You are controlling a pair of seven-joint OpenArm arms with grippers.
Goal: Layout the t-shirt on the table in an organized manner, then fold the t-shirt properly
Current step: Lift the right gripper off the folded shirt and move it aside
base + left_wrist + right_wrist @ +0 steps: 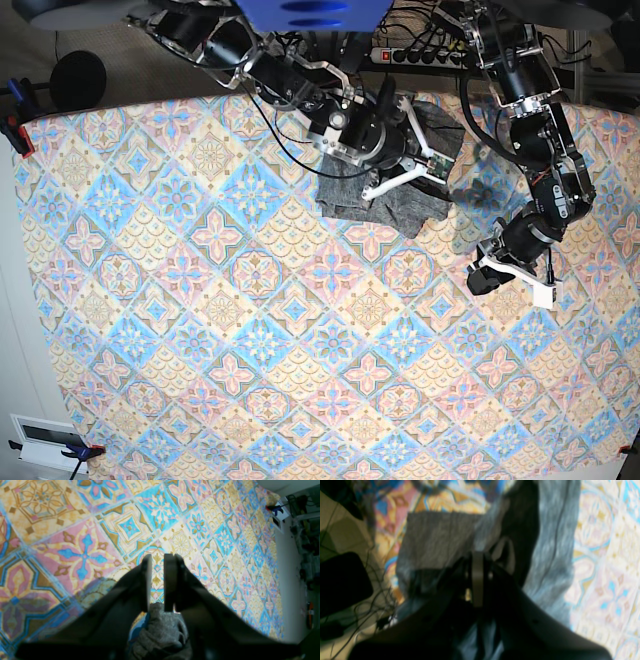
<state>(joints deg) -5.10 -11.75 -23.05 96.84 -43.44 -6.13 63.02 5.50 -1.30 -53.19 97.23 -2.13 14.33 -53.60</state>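
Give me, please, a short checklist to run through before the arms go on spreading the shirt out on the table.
1. Left gripper holds cloth: not ok. Nothing is between its jaws, which stand a narrow gap apart.
2. Right gripper holds cloth: cannot tell. It is shut and sits over the shirt, but the blurred wrist view shows no clear pinch.
3. Shirt laid flat: not ok. It lies in a crumpled heap at the far edge of the table.
4. Sleeves and collar found: cannot tell, hidden in the folds.
5. Free room for spreading: ok, the near side of the patterned cover is bare.
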